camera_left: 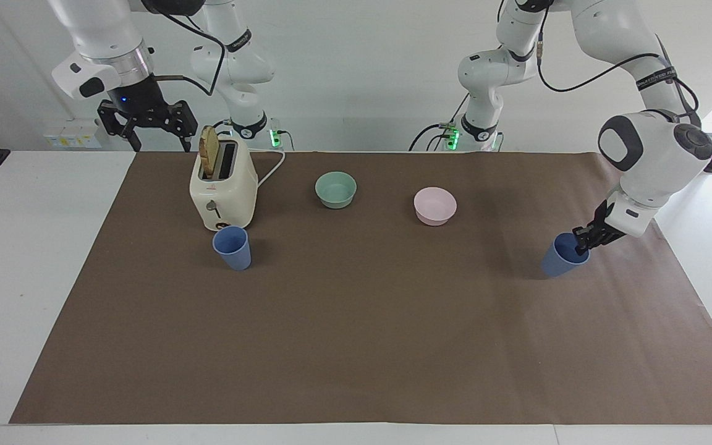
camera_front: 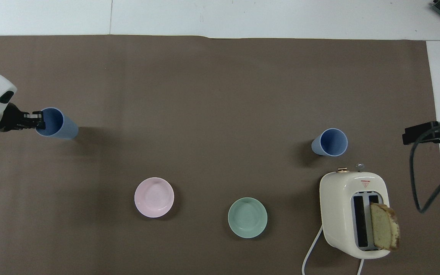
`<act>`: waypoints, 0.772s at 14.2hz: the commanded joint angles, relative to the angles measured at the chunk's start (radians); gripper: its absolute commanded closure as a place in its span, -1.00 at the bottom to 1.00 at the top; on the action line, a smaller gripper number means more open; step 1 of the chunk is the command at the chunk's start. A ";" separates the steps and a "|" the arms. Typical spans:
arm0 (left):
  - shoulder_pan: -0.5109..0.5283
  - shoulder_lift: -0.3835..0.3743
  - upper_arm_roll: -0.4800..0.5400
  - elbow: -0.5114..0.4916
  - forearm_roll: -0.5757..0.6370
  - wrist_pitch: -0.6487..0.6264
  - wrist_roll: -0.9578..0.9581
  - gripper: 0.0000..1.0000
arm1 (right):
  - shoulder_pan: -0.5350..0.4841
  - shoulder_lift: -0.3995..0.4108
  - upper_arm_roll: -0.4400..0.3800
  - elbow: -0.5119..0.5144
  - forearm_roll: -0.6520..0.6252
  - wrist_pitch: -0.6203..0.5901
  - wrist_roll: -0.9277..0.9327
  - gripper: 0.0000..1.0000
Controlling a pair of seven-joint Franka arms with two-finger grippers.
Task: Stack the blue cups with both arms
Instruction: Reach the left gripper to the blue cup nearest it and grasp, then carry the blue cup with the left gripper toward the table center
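Note:
One blue cup [camera_left: 561, 258] is tilted at the left arm's end of the brown mat; it also shows in the overhead view [camera_front: 60, 124]. My left gripper [camera_left: 583, 238] [camera_front: 37, 120] is shut on its rim, one finger inside the cup. The other blue cup [camera_left: 232, 247] [camera_front: 330, 142] stands upright just in front of the toaster. My right gripper [camera_left: 146, 131] waits open and empty, raised over the table's edge beside the toaster; part of it shows in the overhead view [camera_front: 428, 133].
A cream toaster [camera_left: 223, 188] [camera_front: 353, 214] holds a slice of bread. A mint-green bowl [camera_left: 335, 189] [camera_front: 247, 217] and a pink bowl [camera_left: 435, 206] [camera_front: 154, 197] sit nearer to the robots than the cups. The brown mat [camera_left: 356, 346] covers the table.

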 commanded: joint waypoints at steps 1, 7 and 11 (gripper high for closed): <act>-0.084 0.028 0.011 0.096 -0.031 -0.023 -0.092 1.00 | -0.012 -0.017 0.003 -0.018 0.025 0.012 -0.020 -1.00; -0.364 0.028 0.014 0.111 -0.013 -0.003 -0.482 1.00 | -0.012 -0.017 0.003 -0.018 0.025 0.012 -0.020 -1.00; -0.558 0.075 0.016 0.102 0.036 0.072 -0.701 1.00 | -0.012 -0.017 0.003 -0.018 0.025 0.012 -0.020 -1.00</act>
